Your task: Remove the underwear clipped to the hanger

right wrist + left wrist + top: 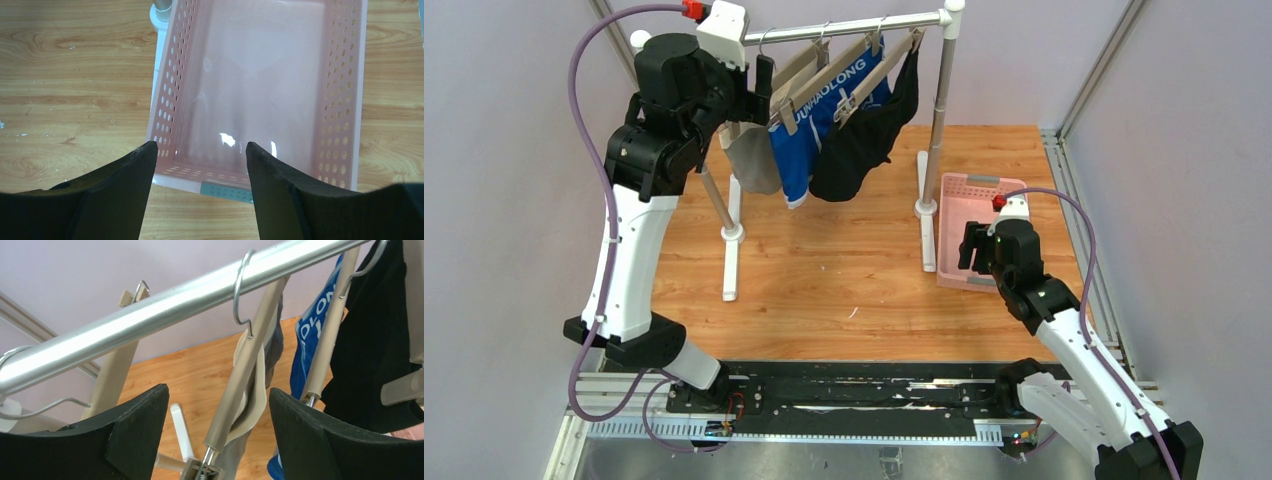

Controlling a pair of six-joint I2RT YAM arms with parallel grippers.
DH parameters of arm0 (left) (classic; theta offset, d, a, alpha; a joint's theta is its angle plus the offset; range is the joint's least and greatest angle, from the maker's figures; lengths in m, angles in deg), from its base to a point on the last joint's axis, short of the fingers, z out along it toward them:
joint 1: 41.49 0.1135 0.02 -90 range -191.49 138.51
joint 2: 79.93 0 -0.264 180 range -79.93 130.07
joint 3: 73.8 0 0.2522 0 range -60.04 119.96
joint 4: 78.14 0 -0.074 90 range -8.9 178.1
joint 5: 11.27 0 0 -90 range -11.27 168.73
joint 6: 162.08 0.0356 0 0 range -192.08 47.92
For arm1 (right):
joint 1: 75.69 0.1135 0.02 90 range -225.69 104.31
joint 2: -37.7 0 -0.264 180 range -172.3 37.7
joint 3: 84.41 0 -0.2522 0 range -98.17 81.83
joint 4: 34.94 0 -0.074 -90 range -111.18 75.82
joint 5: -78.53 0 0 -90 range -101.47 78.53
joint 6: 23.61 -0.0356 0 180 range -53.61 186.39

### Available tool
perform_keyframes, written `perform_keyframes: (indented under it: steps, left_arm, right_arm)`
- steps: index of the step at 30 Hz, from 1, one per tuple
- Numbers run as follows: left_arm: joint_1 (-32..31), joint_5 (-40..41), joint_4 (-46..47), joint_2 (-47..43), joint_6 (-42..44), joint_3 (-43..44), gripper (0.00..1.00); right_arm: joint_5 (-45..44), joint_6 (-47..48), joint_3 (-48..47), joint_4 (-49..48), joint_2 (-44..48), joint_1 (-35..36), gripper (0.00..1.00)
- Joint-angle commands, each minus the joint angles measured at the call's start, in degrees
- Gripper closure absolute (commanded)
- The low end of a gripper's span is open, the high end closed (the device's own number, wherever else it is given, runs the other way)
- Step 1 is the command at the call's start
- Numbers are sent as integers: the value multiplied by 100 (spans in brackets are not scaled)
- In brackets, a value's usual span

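Observation:
Three briefs hang from beige clip hangers on a silver rail [844,26]: light grey [754,160], bright blue with white lettering [809,140], and black [859,150]. My left gripper [762,88] is open, raised at the rail's left end beside the grey brief's hanger. In the left wrist view the left gripper [219,395] straddles that hanger's bar [240,375], with the grey brief [272,347] behind it, the blue brief [310,335] and black brief [372,350] to the right. My right gripper [969,247] is open and empty over the pink basket [345,100].
The white rack's posts [939,110] and feet [730,260] stand on the wooden tabletop. The pink perforated basket [954,240] lies at the right, beside the rack's right foot. Metal frame rails [1079,230] run along the right edge. An extra bare hanger [107,380] hangs at the left.

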Motion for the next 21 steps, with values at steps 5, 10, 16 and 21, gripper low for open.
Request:
perform_keyframes:
  steps: [5, 10, 16, 21]
  left_arm:
    - [193, 104, 370, 236, 13, -5, 24]
    - [224, 60, 383, 236, -2, -54, 34]
    - [233, -5, 361, 210, 8, -110, 44]
    - [233, -49, 335, 210, 7, -179, 46]
  right_arm:
    - [122, 40, 22, -139, -151, -4, 34]
    - [152, 32, 15, -142, -232, -1, 36]
    - [146, 32, 17, -164, -218, -4, 36]
    - [133, 36, 27, -168, -175, -1, 36]
